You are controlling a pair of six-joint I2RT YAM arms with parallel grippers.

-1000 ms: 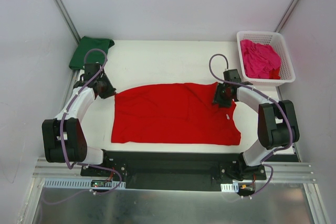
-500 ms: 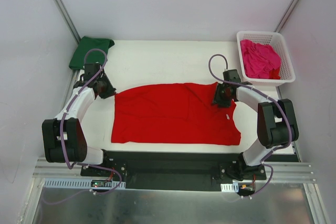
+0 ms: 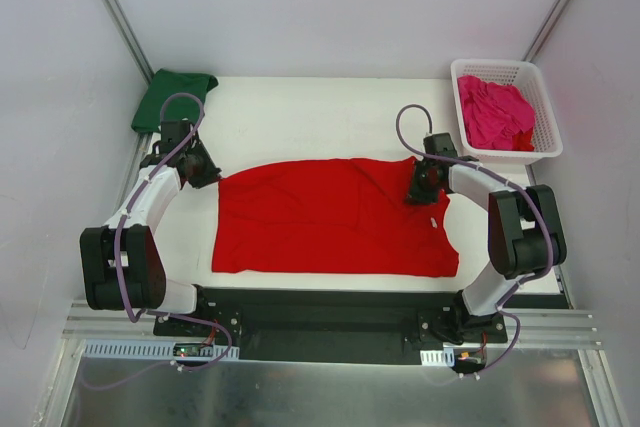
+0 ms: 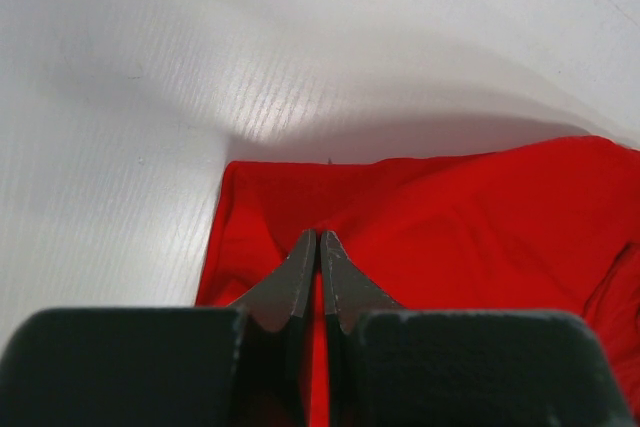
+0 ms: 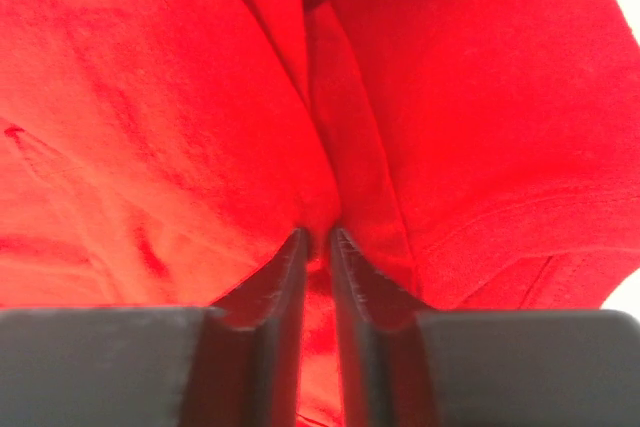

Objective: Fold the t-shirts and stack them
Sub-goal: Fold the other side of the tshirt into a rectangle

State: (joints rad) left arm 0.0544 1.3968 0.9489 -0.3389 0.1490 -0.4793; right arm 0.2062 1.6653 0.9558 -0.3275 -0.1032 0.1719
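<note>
One red t-shirt (image 3: 320, 227) flat on table (image 3: 300, 117); left gripper (image 4: 318, 236) jaws closed above its left edge, right gripper (image 5: 318, 235) jaws pinching fabric fold

Open desk (image 3: 320, 117) lies at twelve o'clock beyond the red t-shirt (image 3: 320, 217). The white basket (image 3: 545, 142) blocks two o'clock, and the folded green t-shirt (image 3: 172, 97) occupies ten o'clock.

Arm pair: white link shells, black joints
Left arm (image 3: 148, 197), right arm (image 3: 480, 183): purple cable (image 3: 183, 97) looped at wrist; left gripper (image 4: 319, 239) fingers (image 4: 298, 282) dark grey, tapered
</note>
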